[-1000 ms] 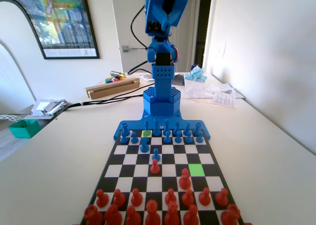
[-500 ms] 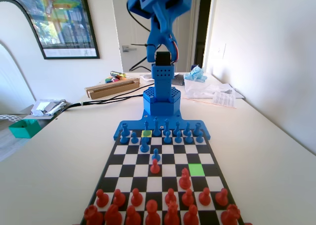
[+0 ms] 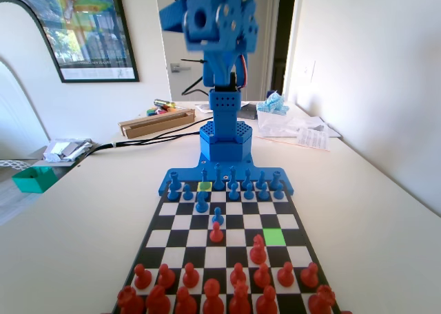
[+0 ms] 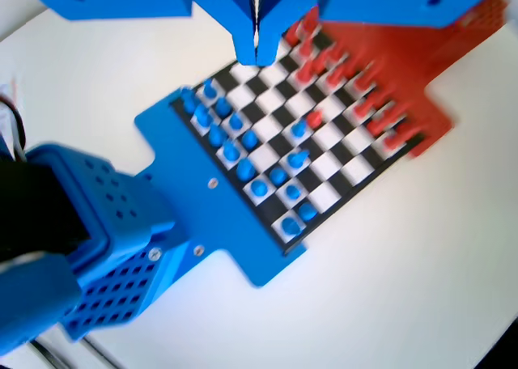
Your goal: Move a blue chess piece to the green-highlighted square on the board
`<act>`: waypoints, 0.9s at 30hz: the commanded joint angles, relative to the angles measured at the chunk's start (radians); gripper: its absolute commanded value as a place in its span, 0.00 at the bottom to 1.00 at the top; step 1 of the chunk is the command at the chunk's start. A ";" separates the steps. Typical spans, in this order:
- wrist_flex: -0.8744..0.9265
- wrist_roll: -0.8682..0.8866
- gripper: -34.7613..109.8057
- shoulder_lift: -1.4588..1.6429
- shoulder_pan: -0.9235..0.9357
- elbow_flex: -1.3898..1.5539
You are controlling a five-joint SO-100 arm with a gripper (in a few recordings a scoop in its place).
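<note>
So far nothing is done: the gripper [image 4: 256, 52] hangs high with jaws together, empty, and the green-highlighted square [image 3: 274, 237] awaits a blue chess piece [image 3: 218, 217].

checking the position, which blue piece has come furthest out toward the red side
The blue piece in the board's middle, directly facing a red piece one square on. Another stands one row out; the rest stay in back rows.
</note>
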 commanded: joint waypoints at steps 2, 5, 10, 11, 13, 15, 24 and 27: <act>-0.038 -0.012 0.25 -0.067 0.058 0.038; -0.103 0.005 0.26 -0.109 0.089 0.061; -0.187 0.023 0.27 -0.140 0.140 0.095; -0.204 0.031 0.28 -0.146 0.144 0.103; -0.241 0.048 0.29 -0.153 0.152 0.126; -0.281 0.054 0.30 -0.155 0.161 0.164; -0.483 0.095 0.34 -0.155 0.158 0.362; -0.538 0.106 0.34 -0.153 0.149 0.420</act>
